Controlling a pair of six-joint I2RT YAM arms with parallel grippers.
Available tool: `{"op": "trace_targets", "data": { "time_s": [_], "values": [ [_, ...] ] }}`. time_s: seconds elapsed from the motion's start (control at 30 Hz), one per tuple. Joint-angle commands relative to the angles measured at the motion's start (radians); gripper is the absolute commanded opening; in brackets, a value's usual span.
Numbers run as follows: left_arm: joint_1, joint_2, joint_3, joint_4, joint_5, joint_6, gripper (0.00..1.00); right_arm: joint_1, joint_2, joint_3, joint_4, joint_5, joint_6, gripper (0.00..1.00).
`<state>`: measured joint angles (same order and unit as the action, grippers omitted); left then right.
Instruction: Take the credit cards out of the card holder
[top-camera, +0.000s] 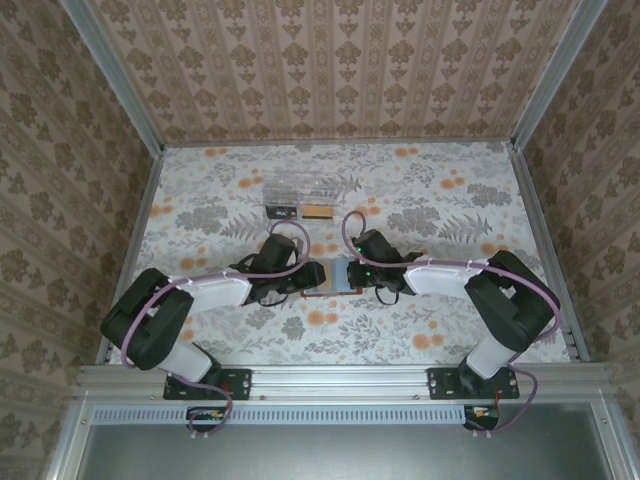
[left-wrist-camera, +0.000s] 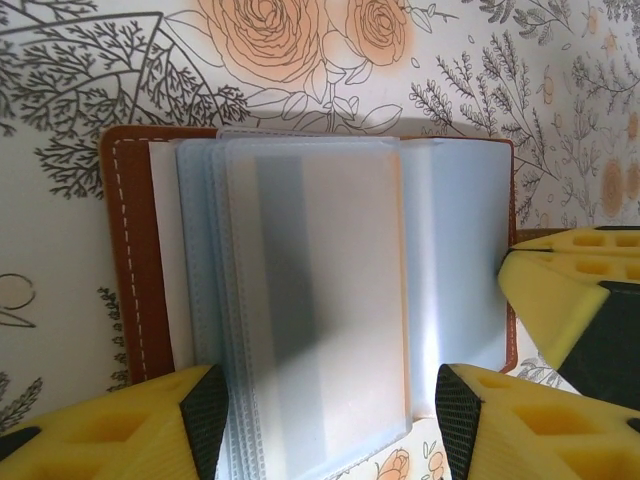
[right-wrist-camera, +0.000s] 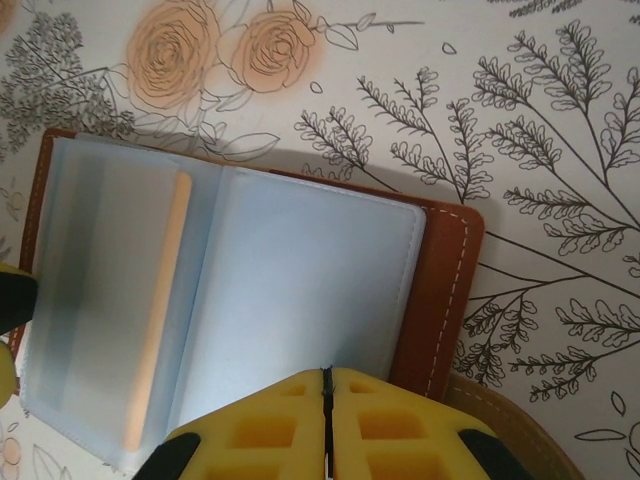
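The rust-brown card holder (top-camera: 338, 278) lies open on the table between both grippers. Its cloudy plastic sleeves (left-wrist-camera: 300, 300) fan up from the spine, and a card with a dark stripe (left-wrist-camera: 285, 290) shows through the front one. My left gripper (left-wrist-camera: 322, 405) is open, with its black pads either side of the sleeve stack's near edge. My right gripper (right-wrist-camera: 325, 375) is shut with nothing between its fingers, and its tip rests on the holder's blue-grey right inner face (right-wrist-camera: 300, 290). An orange card edge (right-wrist-camera: 160, 300) shows in a sleeve on the left.
A clear plastic box (top-camera: 300, 188) stands farther back on the flowered tablecloth. Two small cards, one dark (top-camera: 281, 212) and one orange-brown (top-camera: 318, 212), lie in its front part. Metal rails and papered walls close in the table.
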<state>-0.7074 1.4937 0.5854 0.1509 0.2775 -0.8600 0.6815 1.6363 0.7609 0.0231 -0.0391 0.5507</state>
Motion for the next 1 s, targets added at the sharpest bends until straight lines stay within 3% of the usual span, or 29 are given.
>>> {"op": "trace_targets", "data": {
  "time_s": [0.0,0.2,0.43,0.97],
  "values": [
    [-0.008,0.016,0.022,0.021,0.023,-0.012,0.61,0.01,0.023,-0.002,0.011,-0.025,0.014,0.1],
    [-0.014,-0.015,0.028,-0.014,0.004,-0.006,0.61,0.015,0.039,0.008,0.005,-0.03,0.018,0.1],
    [-0.059,-0.122,0.076,-0.168,-0.121,0.056,0.62,0.015,0.039,0.006,0.005,-0.026,0.025,0.1],
    [-0.063,-0.013,0.088,-0.136,-0.093,0.051,0.62,0.024,0.029,0.01,-0.003,-0.031,0.028,0.1]
  ]
}}
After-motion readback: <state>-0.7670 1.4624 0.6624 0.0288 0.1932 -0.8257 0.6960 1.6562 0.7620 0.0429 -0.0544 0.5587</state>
